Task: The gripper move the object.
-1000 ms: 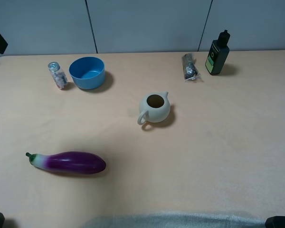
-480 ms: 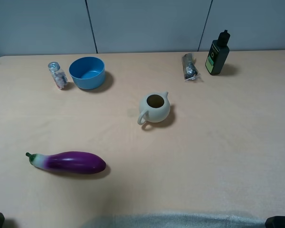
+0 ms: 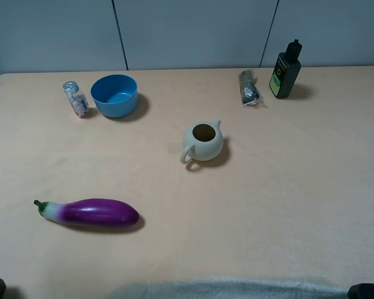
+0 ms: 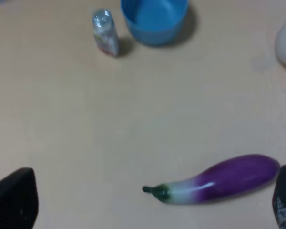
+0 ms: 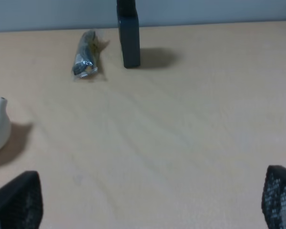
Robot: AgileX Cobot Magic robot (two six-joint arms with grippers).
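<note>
The object, a small clear bottle point(image 3: 76, 98) with a silver cap, stands upright at the far left of the table, just left of a blue bowl point(image 3: 114, 95). It also shows in the left wrist view point(image 4: 105, 38), far from the left gripper point(image 4: 150, 202). That gripper is open and empty, its dark fingers point(image 4: 12, 200) wide apart, with a purple eggplant point(image 4: 224, 179) lying between them and the bottle. My right gripper point(image 5: 148, 200) is open and empty over bare table, fingers point(image 5: 280, 198) wide apart.
A cream teapot point(image 3: 202, 142) stands mid-table. The eggplant point(image 3: 90, 213) lies at the front left. A crumpled packet point(image 3: 249, 88) and a tall dark green bottle point(image 3: 287, 70) stand at the far right. A grey wall runs behind the table's far edge.
A dark shape at the far left edge of the exterior view has gone out of view. No object on the table has moved.
</note>
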